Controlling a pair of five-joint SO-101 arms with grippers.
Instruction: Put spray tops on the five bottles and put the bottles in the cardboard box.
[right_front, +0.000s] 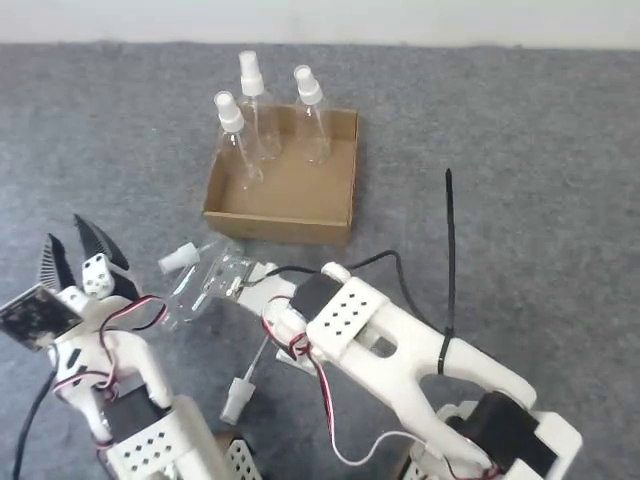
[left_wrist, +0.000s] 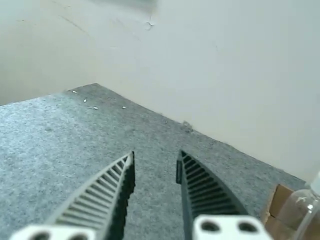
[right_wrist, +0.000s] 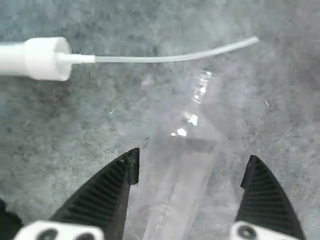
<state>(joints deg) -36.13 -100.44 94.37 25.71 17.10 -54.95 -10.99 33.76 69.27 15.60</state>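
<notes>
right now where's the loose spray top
In the high view the loose spray top lies on the carpet between the left arm and right arm, nearer than the cardboard box, its tube running toward the right gripper.

Rough, matt grey felt-like cloth covers the table. The cardboard box is plain matt brown card. The bottle is clear glossy plastic, the spray top smooth white plastic. The left gripper and right gripper have black ribbed plastic jaws
</notes>
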